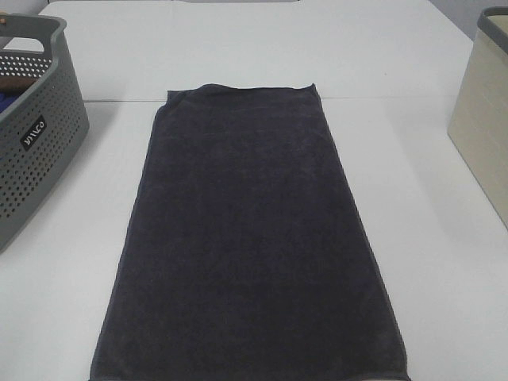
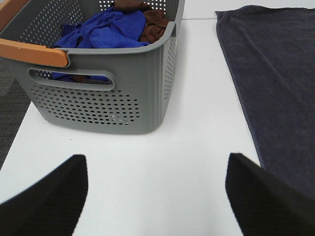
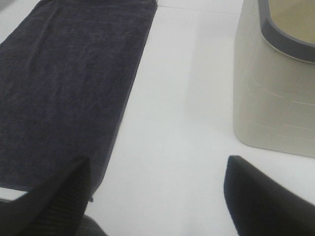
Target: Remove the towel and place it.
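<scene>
The dark charcoal towel [image 1: 250,238] lies spread flat and lengthwise on the white table [image 1: 444,262], from the middle to the near edge. It also shows in the left wrist view [image 2: 275,83] and in the right wrist view [image 3: 64,83]. Neither arm shows in the exterior high view. My left gripper [image 2: 157,196] is open and empty over bare table, between the grey basket [image 2: 108,103] and the towel's left hem. My right gripper [image 3: 157,201] is open and empty over bare table, between the towel's right hem and the beige bin [image 3: 275,93].
The grey perforated basket [image 1: 32,135] at the left edge has an orange handle [image 2: 32,51] and holds a blue cloth [image 2: 103,29] and a brown cloth [image 2: 152,22]. The beige bin with a grey rim [image 1: 484,119] stands at the right edge.
</scene>
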Tool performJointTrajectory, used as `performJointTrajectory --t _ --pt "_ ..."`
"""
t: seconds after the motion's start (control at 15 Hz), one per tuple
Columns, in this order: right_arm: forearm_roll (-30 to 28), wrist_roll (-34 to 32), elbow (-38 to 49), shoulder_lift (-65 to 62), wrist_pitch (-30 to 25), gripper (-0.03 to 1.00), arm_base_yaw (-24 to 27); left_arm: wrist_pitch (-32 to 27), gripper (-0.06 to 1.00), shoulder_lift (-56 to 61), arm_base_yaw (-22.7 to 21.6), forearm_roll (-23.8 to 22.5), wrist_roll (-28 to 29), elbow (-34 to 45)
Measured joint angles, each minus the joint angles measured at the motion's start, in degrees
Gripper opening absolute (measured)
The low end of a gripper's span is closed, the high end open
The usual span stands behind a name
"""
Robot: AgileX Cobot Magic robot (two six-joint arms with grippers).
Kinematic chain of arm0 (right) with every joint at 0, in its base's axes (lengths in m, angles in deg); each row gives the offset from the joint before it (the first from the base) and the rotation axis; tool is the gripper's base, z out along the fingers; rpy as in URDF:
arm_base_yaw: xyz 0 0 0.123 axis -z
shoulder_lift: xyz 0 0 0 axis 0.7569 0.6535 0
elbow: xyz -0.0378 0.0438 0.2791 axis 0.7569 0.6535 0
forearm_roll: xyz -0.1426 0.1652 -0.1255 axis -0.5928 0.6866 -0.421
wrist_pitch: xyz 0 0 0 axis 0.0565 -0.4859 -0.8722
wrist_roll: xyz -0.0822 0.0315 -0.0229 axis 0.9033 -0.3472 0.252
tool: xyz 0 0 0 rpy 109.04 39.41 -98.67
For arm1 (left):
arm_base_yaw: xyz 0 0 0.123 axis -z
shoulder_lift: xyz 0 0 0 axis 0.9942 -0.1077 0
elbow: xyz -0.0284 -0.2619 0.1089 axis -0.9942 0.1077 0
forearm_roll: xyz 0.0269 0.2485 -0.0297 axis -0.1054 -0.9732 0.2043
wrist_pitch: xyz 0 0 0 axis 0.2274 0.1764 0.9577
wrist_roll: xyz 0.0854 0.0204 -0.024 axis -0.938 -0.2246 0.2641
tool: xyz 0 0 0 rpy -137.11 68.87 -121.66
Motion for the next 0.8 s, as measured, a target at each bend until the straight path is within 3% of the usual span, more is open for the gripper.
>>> performJointTrajectory --t 0.8 --pt "-1.4 -1.4 0.0 0.0 0.2 0.73 0.0 0.2 0.73 0.0 0.0 0.4 0.0 0.0"
